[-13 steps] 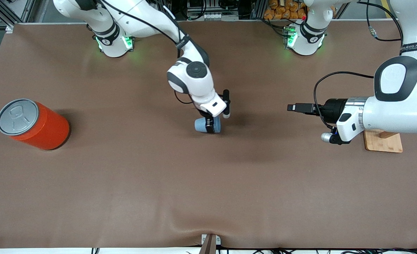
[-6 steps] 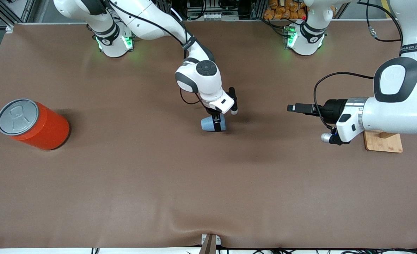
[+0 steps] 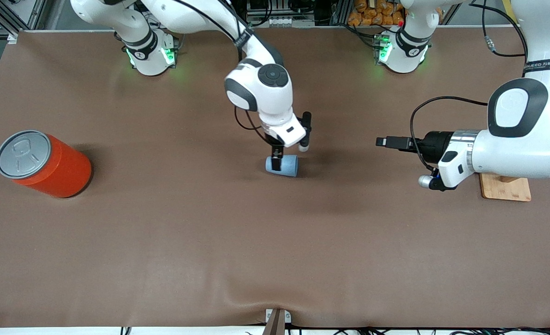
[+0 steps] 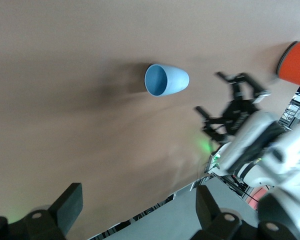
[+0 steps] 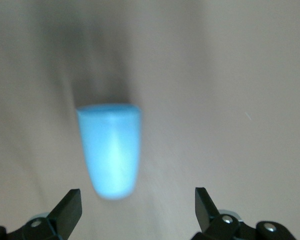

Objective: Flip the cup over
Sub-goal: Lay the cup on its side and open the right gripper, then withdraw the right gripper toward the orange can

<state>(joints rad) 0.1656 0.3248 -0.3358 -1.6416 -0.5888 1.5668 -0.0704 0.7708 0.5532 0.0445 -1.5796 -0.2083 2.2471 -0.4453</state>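
Observation:
The small light-blue cup [image 3: 285, 166] lies on its side on the brown table near the middle. My right gripper [image 3: 277, 156] hangs just over it, open and empty. In the right wrist view the cup [image 5: 110, 152] lies ahead of the spread fingers [image 5: 66, 209], not between them; the gripper [image 5: 135, 207] holds nothing. My left gripper [image 3: 382, 142] is open and empty, held tilted downward above the table toward the left arm's end, pointing at the cup. In the left wrist view [image 4: 138, 207] the cup's [image 4: 166, 80] darker mouth faces it, with the right gripper [image 4: 232, 105] beside it.
A large orange can [image 3: 47, 163] with a grey lid stands at the right arm's end of the table, also seen in the left wrist view [image 4: 295, 62]. A small wooden board [image 3: 505, 187] lies under the left arm. The brown table mat [image 3: 275, 256] has a ripple at its near edge.
The right gripper opened and rose. The cup now lies free on its side. The left arm shifted slightly.

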